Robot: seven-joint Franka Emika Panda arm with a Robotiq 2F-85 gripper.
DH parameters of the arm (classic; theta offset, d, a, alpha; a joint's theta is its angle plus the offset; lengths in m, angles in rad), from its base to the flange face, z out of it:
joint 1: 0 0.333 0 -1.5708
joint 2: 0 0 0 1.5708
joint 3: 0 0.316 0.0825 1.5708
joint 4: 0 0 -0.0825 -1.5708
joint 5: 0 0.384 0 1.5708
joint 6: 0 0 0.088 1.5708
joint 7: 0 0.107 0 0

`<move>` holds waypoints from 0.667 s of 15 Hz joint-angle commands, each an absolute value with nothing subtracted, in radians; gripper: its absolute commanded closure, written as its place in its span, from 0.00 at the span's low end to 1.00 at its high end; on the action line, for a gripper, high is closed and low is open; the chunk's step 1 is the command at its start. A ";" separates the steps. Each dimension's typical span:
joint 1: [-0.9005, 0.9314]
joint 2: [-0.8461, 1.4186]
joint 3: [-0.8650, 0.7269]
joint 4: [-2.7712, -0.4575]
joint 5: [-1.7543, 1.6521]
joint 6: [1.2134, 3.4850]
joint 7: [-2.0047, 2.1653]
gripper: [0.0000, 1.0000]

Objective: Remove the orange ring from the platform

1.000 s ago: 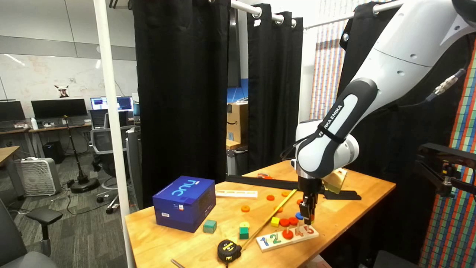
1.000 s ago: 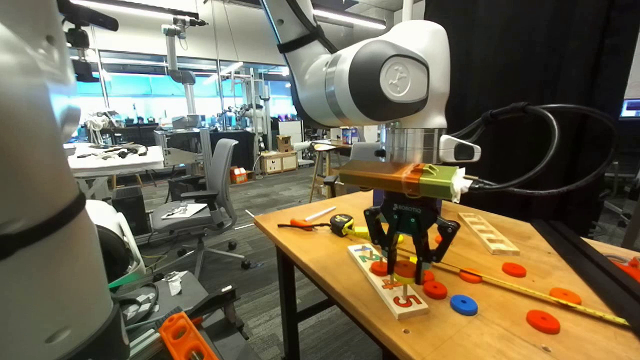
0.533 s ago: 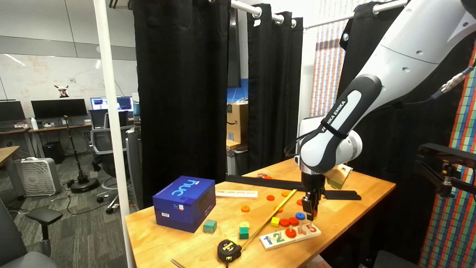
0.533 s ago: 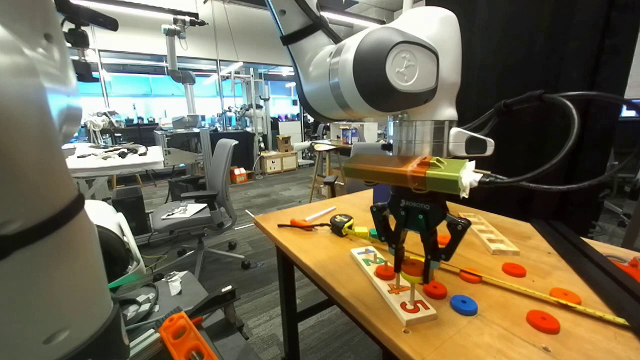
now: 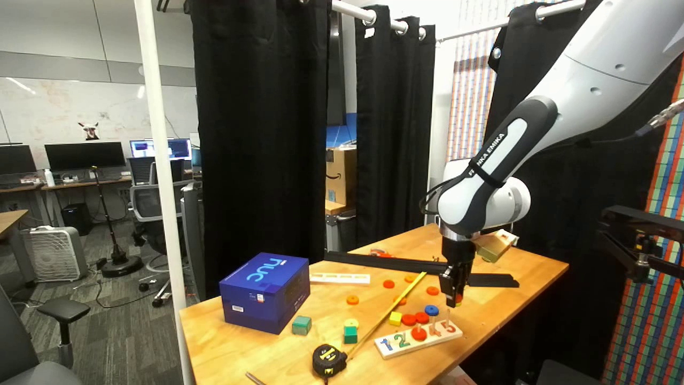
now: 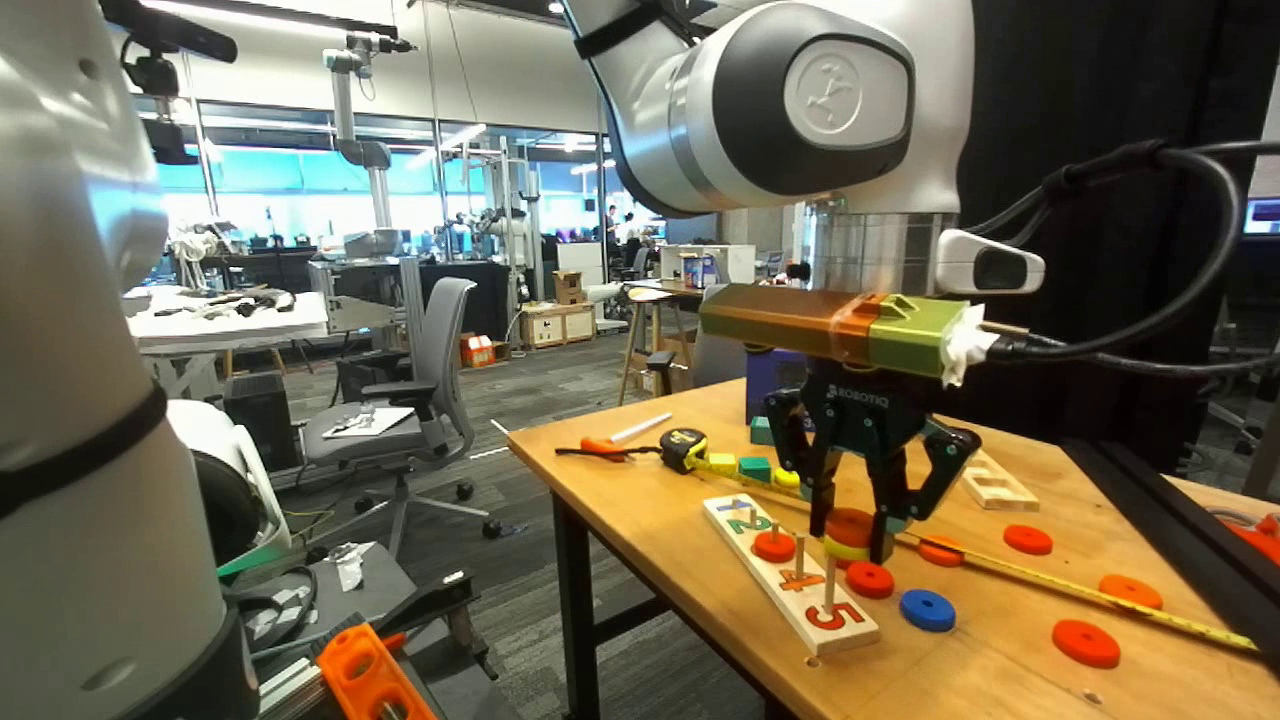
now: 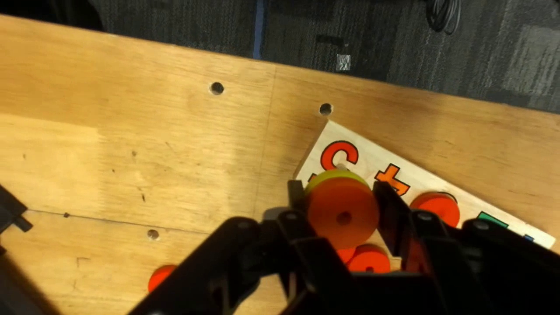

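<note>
My gripper (image 6: 850,540) is shut on an orange ring (image 6: 852,523), with a yellow ring (image 6: 846,551) stacked directly beneath it. In the wrist view, the orange ring (image 7: 343,218) sits between the fingers, with the yellow ring (image 7: 334,175) showing behind its upper edge. The pair hangs in the air above the table, near the numbered platform (image 6: 795,605). The platform also shows in the wrist view (image 7: 372,159). The peg (image 6: 829,588) at its number 5 stands bare. Another orange-red ring (image 6: 774,546) sits on the platform between numbers 2 and 4.
Orange-red rings (image 6: 870,580) and a blue ring (image 6: 928,610) lie beside the platform. A tape measure (image 5: 328,361) has its yellow strip pulled out across the table. A blue box (image 5: 264,293) and green blocks (image 5: 350,335) stand farther off. The table edge runs close to the platform.
My gripper has risen with the orange and yellow rings, moving right in both exterior views, off the platform's pegs. The platform has shifted slightly right.
</note>
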State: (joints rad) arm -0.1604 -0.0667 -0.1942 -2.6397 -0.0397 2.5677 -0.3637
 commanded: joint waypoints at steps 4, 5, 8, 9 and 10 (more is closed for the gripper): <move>-0.183 -0.038 -0.245 -2.644 0.161 2.569 -0.441 0.81; -0.186 -0.019 -0.248 -2.638 0.190 2.570 -0.442 0.81; -0.197 0.030 -0.245 -2.618 0.260 2.564 -0.467 0.81; -0.202 0.045 -0.242 -2.611 0.271 2.563 -0.465 0.81; -0.207 0.061 -0.239 -2.603 0.279 2.560 -0.465 0.81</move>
